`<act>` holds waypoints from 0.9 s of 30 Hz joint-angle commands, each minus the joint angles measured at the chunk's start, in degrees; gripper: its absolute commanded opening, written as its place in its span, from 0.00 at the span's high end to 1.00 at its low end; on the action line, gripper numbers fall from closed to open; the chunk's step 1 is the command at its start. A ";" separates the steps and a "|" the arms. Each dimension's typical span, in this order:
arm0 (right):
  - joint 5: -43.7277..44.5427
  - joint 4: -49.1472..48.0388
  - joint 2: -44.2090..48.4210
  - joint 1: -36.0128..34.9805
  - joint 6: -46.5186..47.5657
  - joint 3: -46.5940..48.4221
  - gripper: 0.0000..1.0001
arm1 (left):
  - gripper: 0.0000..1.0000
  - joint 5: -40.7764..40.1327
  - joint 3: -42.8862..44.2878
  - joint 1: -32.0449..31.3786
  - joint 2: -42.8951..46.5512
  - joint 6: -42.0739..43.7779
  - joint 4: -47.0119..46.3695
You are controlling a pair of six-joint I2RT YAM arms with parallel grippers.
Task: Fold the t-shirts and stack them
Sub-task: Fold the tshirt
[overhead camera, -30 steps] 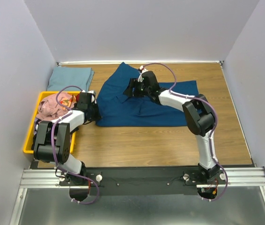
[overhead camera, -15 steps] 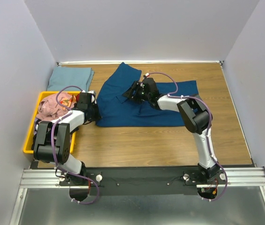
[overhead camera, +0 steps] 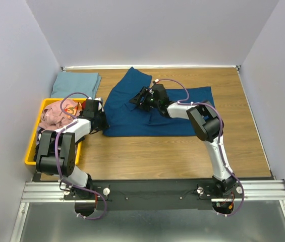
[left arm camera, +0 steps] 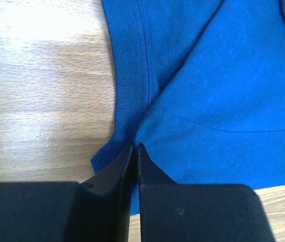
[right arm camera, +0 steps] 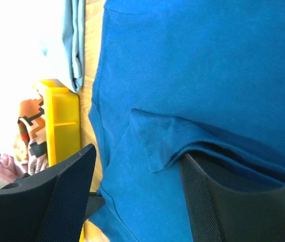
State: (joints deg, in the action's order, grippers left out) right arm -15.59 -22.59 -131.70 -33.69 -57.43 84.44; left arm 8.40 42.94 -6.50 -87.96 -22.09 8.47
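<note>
A blue t-shirt [overhead camera: 152, 113] lies spread on the wooden table, a flap folded over near its left half. My left gripper [overhead camera: 103, 122] sits at its near-left corner, shut on the hem [left arm camera: 134, 148] of the blue t-shirt [left arm camera: 218, 91]. My right gripper [overhead camera: 138, 98] is low over the shirt's left part and open. In the right wrist view the folded flap [right arm camera: 157, 141] lies between the fingers [right arm camera: 66, 196], and the right finger is tucked under the fold's edge. A pale grey-blue t-shirt [overhead camera: 75, 83] lies folded at the back left.
A yellow bin [overhead camera: 31, 148] at the left edge holds crumpled pink and patterned shirts [overhead camera: 56, 113]. The same bin [right arm camera: 64, 121] and pale shirt [right arm camera: 74, 40] show in the right wrist view. White walls close off the table's left, back and right sides.
My right gripper has slid left and slightly nearer across the blue shirt, to the folded flap. The left gripper has stayed still, gripping the hem.
</note>
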 commanded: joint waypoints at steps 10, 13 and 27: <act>-1.28 -0.79 -3.21 0.38 -2.60 8.19 0.28 | 0.87 -2.43 -1.45 -0.62 0.69 1.08 3.66; -0.40 0.17 -3.65 1.35 -2.60 9.16 0.28 | 0.87 -2.51 -1.54 -0.70 0.69 1.08 3.66; -8.48 4.57 6.79 7.05 7.59 0.24 0.28 | 0.82 -5.94 -1.45 -0.79 4.28 0.29 4.10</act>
State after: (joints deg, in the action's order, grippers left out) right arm -18.98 -19.35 -132.94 -28.51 -54.37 91.96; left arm 6.90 42.65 -6.87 -86.98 -22.06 9.56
